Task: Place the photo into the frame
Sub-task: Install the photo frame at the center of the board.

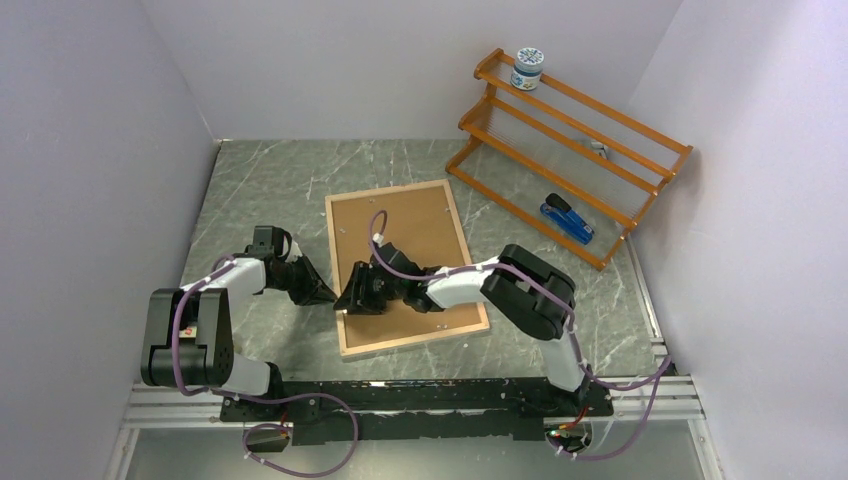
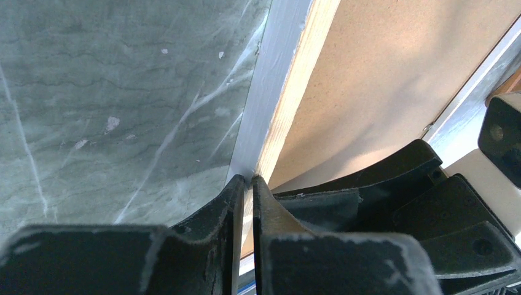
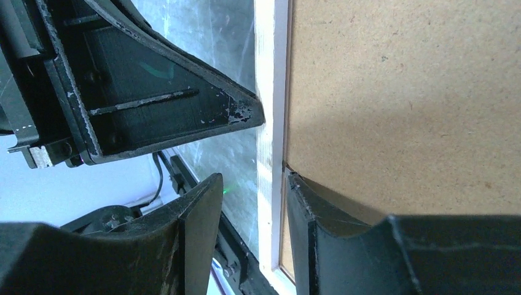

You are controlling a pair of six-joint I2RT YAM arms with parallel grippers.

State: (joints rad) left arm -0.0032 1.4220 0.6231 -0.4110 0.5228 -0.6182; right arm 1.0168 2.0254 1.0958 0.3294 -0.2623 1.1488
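- The frame [image 1: 385, 191] is lying back-up on the tabletop [image 1: 270, 190], holding a brown backing panel [image 1: 400, 225].
- The left hand [image 2: 246, 179] is touching its left rim, fingers nearly together.
- The right hand [image 3: 253, 178] is straddling that rim, fingers apart.

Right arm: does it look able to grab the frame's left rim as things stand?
Probably yes. The right gripper is open and straddles the rim of the frame, one finger over the backing, one outside. The left gripper, shut, touches the same rim nearby but not between those fingers.
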